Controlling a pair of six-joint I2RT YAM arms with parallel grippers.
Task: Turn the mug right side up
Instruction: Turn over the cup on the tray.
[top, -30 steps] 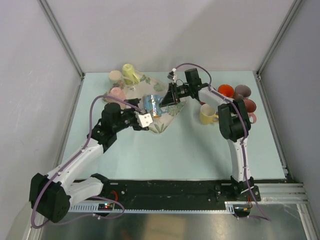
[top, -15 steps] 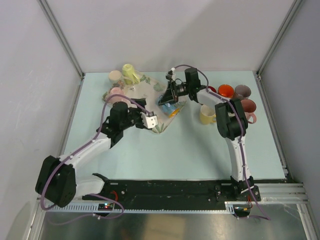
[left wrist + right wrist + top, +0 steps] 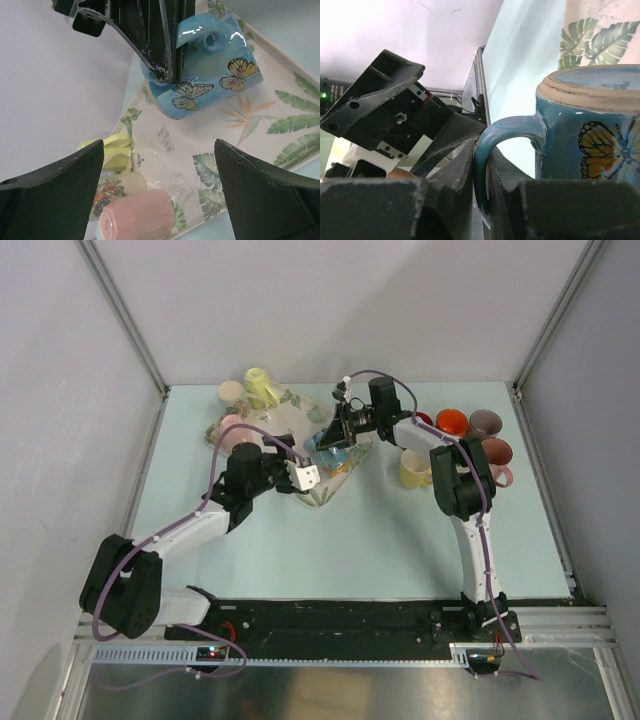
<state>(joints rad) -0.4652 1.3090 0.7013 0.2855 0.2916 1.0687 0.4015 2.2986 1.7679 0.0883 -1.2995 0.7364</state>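
Between the closed fingers of the right end effector (image 3: 482, 150) sits the handle (image 3: 512, 125) of the blue butterfly mug (image 3: 210, 75), held tilted over the leaf-print tray (image 3: 180, 160), while the left end effector (image 3: 159, 145) stays open beside it, so the righting now seems to be the right arm's alone.

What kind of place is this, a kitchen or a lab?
Probably a robot lab cell: plain panels enclose the table, two arms are bolted to a metal rail, mugs clustered as props.

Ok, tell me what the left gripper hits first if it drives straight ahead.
Probably the blue butterfly mug the right gripper holds; depth is unclear.
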